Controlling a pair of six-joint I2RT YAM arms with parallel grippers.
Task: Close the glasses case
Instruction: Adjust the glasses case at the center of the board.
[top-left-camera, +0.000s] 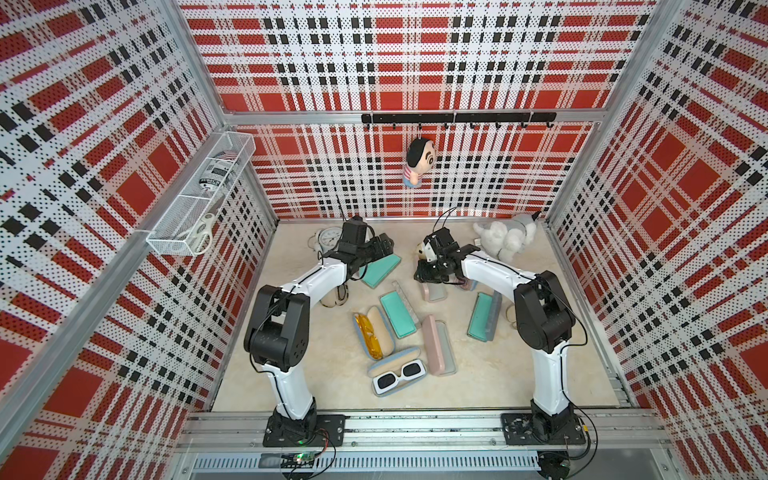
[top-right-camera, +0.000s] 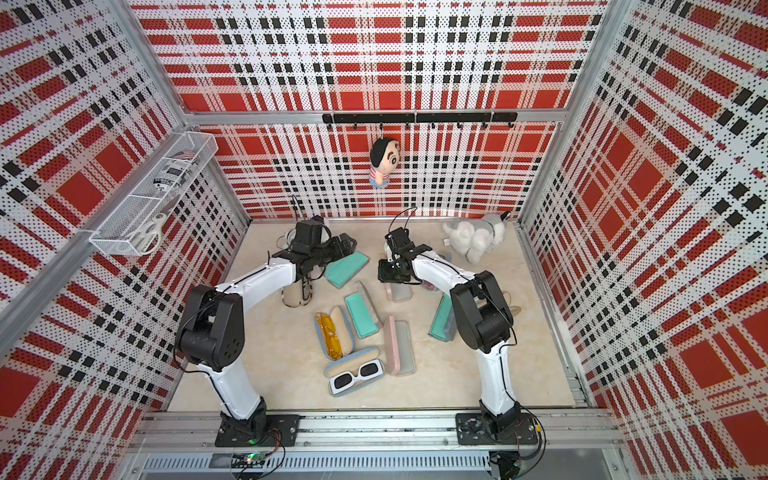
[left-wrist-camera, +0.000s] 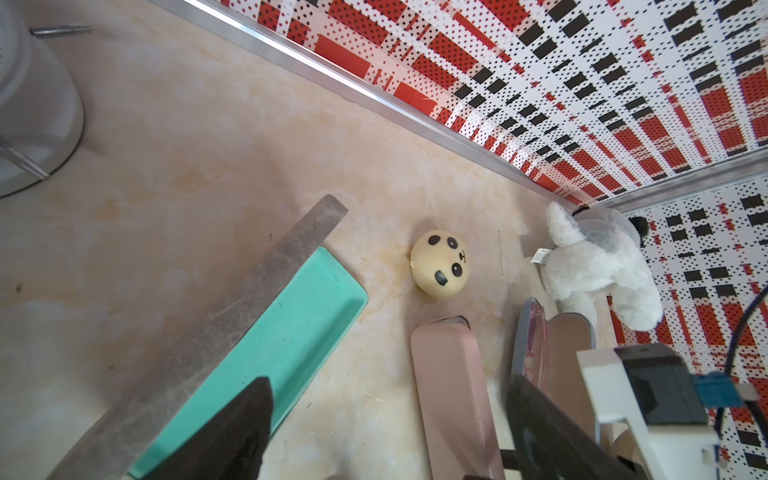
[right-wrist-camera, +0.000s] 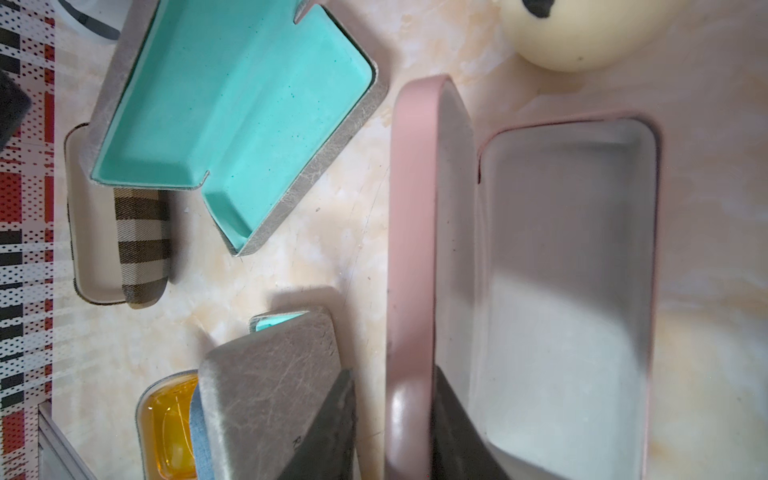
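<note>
The raised lid of the open pink hard-shell glasses case (right-wrist-camera: 561, 291) is kinda straddled by the loosely parted right gripper (right-wrist-camera: 395, 382), long axis running straight out from the fingertips, grey-lined tray just beyond one finger, while the wide-open left gripper (left-wrist-camera: 388, 386) is parked farther off.

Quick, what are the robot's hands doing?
Left gripper: open, holding nothing.
Right gripper: partly open, around the pink case lid.
</note>
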